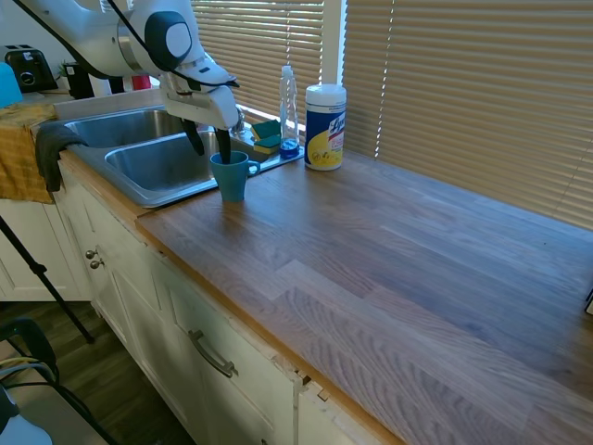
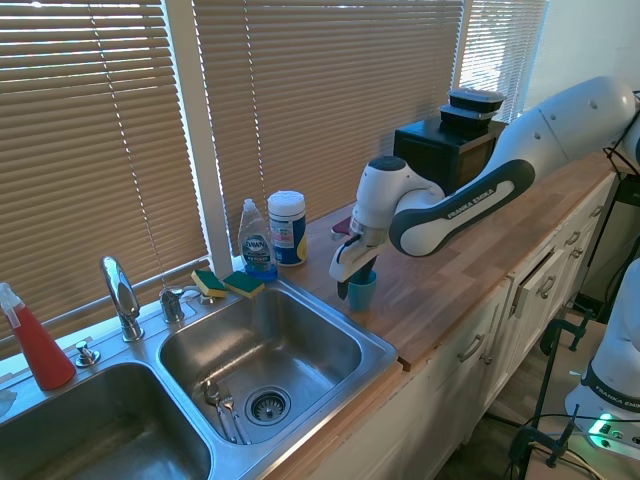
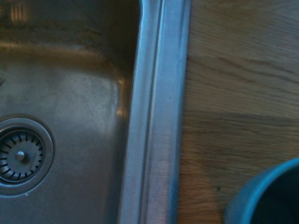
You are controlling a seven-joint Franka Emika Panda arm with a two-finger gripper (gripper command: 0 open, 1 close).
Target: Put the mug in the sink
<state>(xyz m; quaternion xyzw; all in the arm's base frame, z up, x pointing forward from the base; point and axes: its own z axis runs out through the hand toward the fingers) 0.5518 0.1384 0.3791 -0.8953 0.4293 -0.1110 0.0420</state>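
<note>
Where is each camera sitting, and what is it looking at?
First exterior view: it sits out over the wooden counter, looks along it toward the sink; the white arm enters from the picture's left, its gripper at the mug.
Second exterior view: it sits above the sink's far end, looks back along the counter; the arm enters from the right.
Wrist view: it looks straight down at the sink rim and drain; no arm shows.
All three share the mug and sink.
</note>
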